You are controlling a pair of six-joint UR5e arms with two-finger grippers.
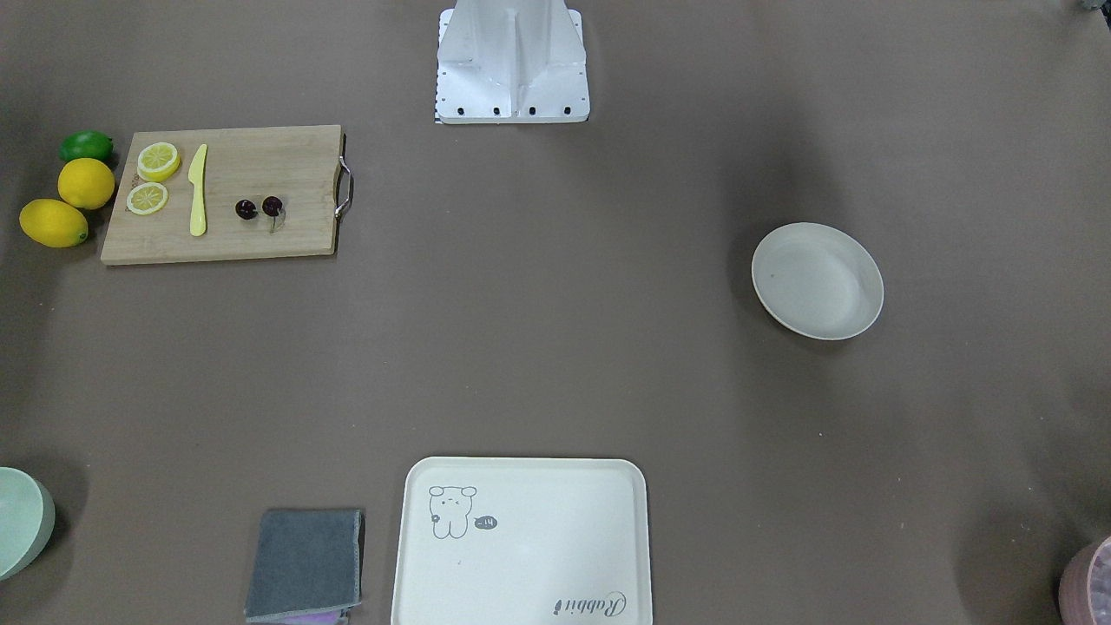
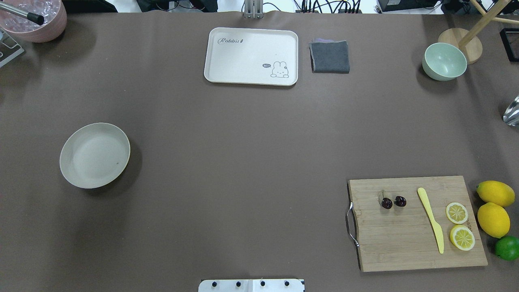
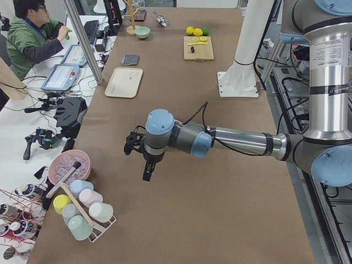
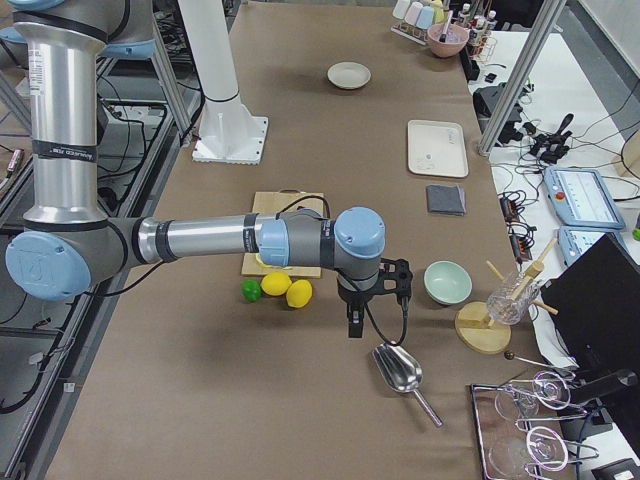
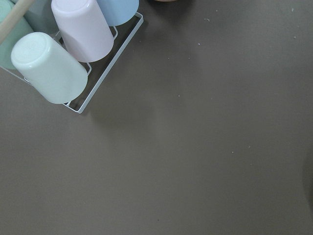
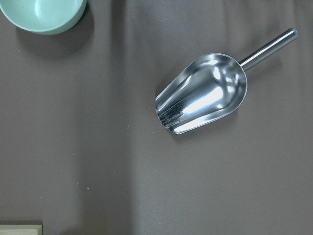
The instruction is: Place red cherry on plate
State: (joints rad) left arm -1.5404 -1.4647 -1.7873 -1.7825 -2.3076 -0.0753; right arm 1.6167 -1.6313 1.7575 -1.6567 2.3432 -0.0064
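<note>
The red cherry point(image 2: 393, 202), a pair of small dark glossy fruits, lies on the wooden cutting board point(image 2: 405, 243) at the robot's right, also seen from the front point(image 1: 259, 208). The off-white plate point(image 2: 95, 155) point(image 1: 817, 280) stands bare at the robot's left, far from the board. My left gripper point(image 3: 140, 157) hangs over the table's left end near a cup rack; whether it is open or shut I cannot tell. My right gripper point(image 4: 360, 310) hangs beyond the lemons near a metal scoop; its state I cannot tell either. Neither shows in the overhead view.
On the board lie a yellow knife point(image 2: 431, 219) and two lemon slices point(image 2: 457, 212); two lemons point(image 2: 493, 219) and a lime point(image 2: 507, 247) sit beside it. Across the table are a cream tray point(image 2: 251, 40), a grey cloth point(image 2: 330, 56), a green bowl point(image 2: 444, 61) and the scoop point(image 6: 203, 93).
</note>
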